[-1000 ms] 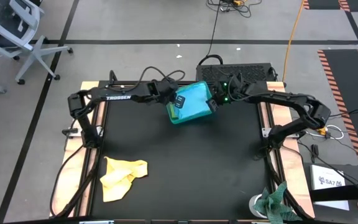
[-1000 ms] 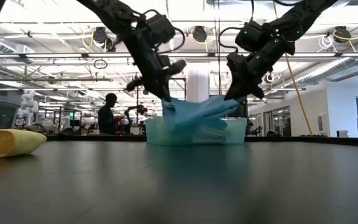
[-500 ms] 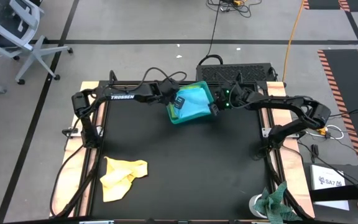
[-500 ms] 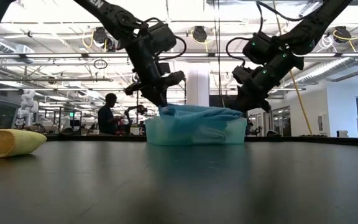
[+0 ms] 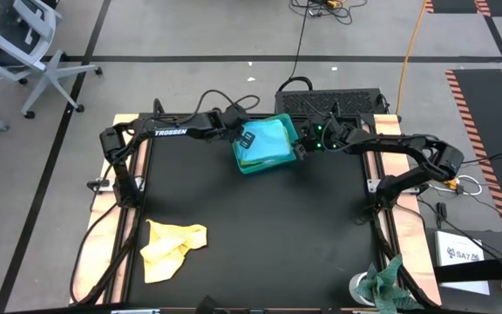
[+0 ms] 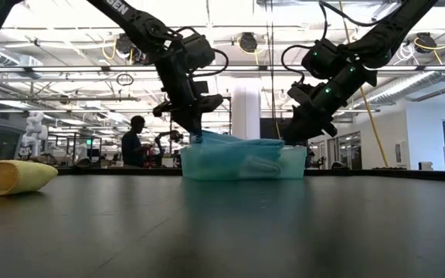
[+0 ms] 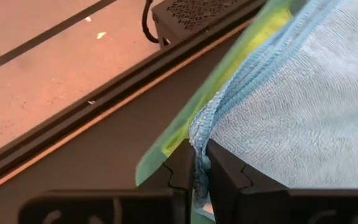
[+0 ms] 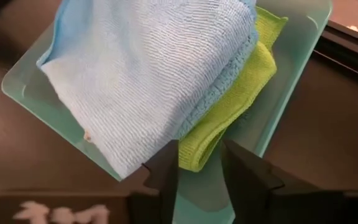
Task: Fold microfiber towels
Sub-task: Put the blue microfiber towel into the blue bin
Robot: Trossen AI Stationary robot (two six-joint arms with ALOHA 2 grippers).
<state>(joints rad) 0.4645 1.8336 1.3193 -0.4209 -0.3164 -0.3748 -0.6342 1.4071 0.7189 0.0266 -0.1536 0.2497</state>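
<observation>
Step in hand: laying the folded light blue microfiber towel into the rigid teal plastic tray at the far middle of the black table; my judgement is that it is nearly done.
Left claw: at the tray's left edge, its fingers pinched on the blue towel's corner hem; best to let go fully and lift straight up so the fold is not dragged open.
Blue towel: lies flat on a folded lime green microfiber towel inside the tray, its near corner between the left claw's fingers.
Right claw: just above the tray's right side, fingers parted and holding nothing; blue and green towels lie just ahead of it, untouched.
Waiting: a crumpled yellow microfiber towel lies at the table's near left, well apart from both claws.
</observation>
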